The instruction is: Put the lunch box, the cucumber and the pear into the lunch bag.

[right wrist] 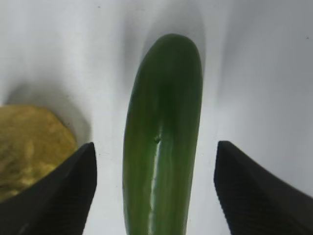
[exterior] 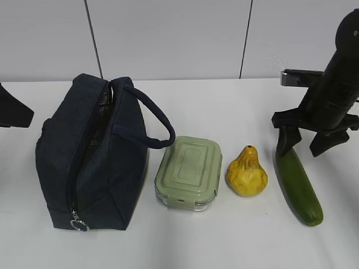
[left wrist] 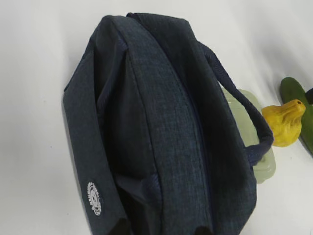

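The navy lunch bag (exterior: pixel 95 162) stands at the left, its top zipper slit gaping and the ring pull (exterior: pixel 79 225) at the near end. The sage-lidded lunch box (exterior: pixel 189 172), the yellow pear (exterior: pixel 247 172) and the dark green cucumber (exterior: pixel 299 188) lie in a row to its right. My right gripper (exterior: pixel 305 143) is open over the cucumber's far end. In the right wrist view its fingers (right wrist: pixel 63 196) straddle the cucumber (right wrist: pixel 164 127) without touching it. My left gripper (left wrist: pixel 161 229) hovers to the left of the bag (left wrist: pixel 161 122), with only two dark tips showing, set apart.
The table (exterior: pixel 224 241) is white, with a pale panelled wall behind it. The bag's padded handle (exterior: pixel 154 120) loops toward the lunch box. The pear (right wrist: pixel 29 142) sits close beside my right gripper's left finger. The left arm (exterior: pixel 11 112) shows only at the left edge.
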